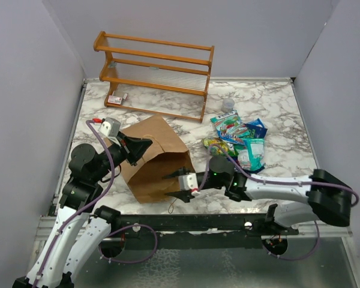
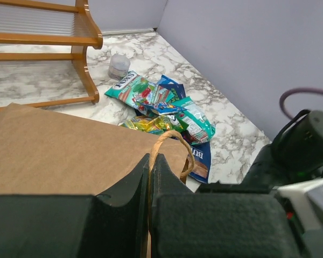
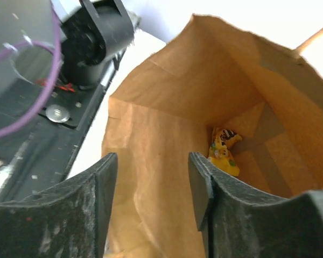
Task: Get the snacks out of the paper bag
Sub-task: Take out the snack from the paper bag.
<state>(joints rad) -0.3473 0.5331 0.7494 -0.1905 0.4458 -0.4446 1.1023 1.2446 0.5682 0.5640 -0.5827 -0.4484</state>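
Observation:
The brown paper bag (image 1: 153, 162) lies on its side, mouth toward the near right. My left gripper (image 1: 144, 146) is shut on one of its twisted paper handles (image 2: 175, 141), holding the upper side up. My right gripper (image 1: 173, 186) is open and empty at the bag's mouth. In the right wrist view its fingers (image 3: 105, 183) frame the bag's inside (image 3: 167, 97), where one yellow snack packet (image 3: 223, 153) lies deep at the bottom. Several snacks (image 1: 240, 141) in green, teal and blue lie piled on the table right of the bag, with a dark blue pouch (image 2: 200, 158) among them.
A wooden rack (image 1: 156, 66) stands at the back. A small red-and-white packet (image 1: 116, 98) lies by its left foot and a clear cup (image 1: 228, 105) stands near its right foot. Grey walls close in the marble table (image 1: 276, 108) on three sides.

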